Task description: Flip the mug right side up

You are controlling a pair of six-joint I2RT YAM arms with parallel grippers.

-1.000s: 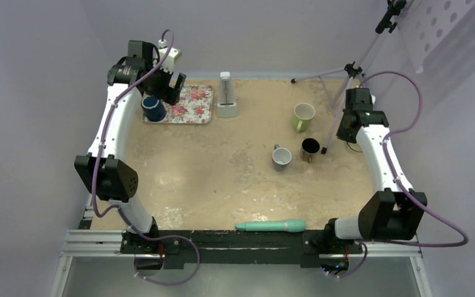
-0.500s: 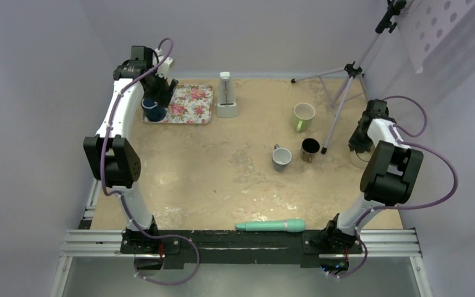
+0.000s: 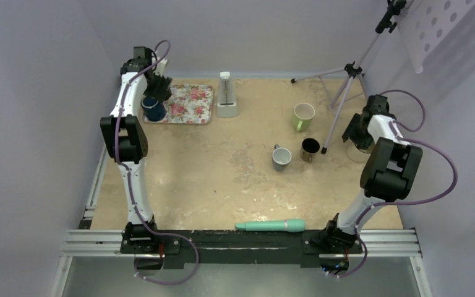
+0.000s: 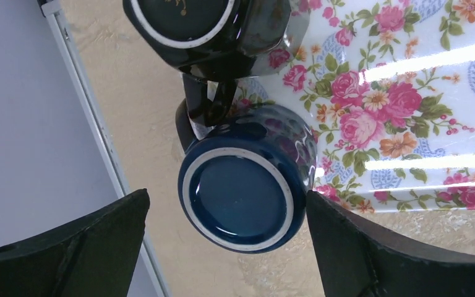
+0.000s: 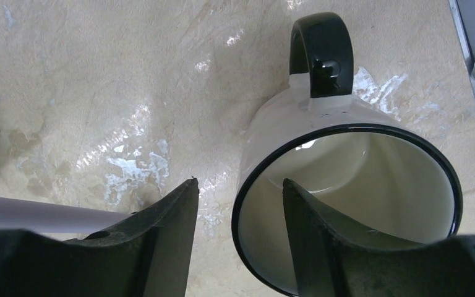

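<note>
Both arms have white links joined by chunky black joint housings. A purple cable loops along the left arm (image 3: 127, 133) from base to wrist, and another along the right arm (image 3: 383, 164), arcing wide at the elbow. The bases are black, bolted to a black plate on a silver aluminium rail (image 3: 99, 242). The fingers (image 4: 68, 247) are matt black, broad and angular.

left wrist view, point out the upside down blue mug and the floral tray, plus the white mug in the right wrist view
blue mug (image 4: 241, 197), left wrist view, on its upturned base
floral tray (image 4: 402, 105), left wrist view, on its patterned surface
white mug (image 5: 297, 130), right wrist view, on its outer wall below the handle
</note>
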